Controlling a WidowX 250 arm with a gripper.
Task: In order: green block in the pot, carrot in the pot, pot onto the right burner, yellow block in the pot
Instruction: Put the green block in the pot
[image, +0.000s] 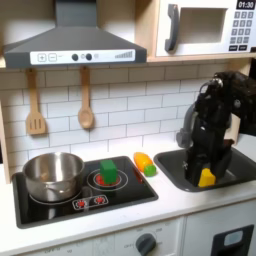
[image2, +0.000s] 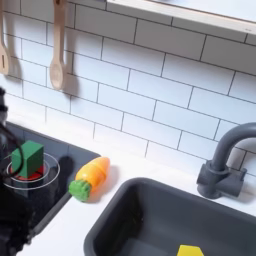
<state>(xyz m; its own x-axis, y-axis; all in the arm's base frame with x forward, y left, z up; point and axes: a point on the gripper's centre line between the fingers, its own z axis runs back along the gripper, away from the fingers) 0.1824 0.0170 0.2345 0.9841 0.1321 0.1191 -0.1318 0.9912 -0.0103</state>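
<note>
The green block (image: 107, 169) (image2: 30, 157) stands on the right burner (image: 105, 181) (image2: 14, 181), the red ring on the black cooktop. The steel pot (image: 54, 173) sits on the other burner at the first exterior view's left, and I see nothing in it. On the white counter between cooktop and sink lies the carrot (image: 144, 162) (image2: 90, 176). The yellow block (image: 206, 178) (image2: 190, 250) rests in the sink (image: 180, 172) (image2: 140, 215). My gripper (image: 199, 160) hangs from the black arm over the sink, with its fingers on either side of the yellow block in the first exterior view; its fingers are too dark to read.
A grey faucet (image2: 224, 165) rises behind the sink. Wooden utensils (image: 85, 100) (image2: 58, 45) hang on the tiled wall, a range hood (image: 75, 45) overhangs the cooktop, and a microwave (image: 205, 25) sits top right.
</note>
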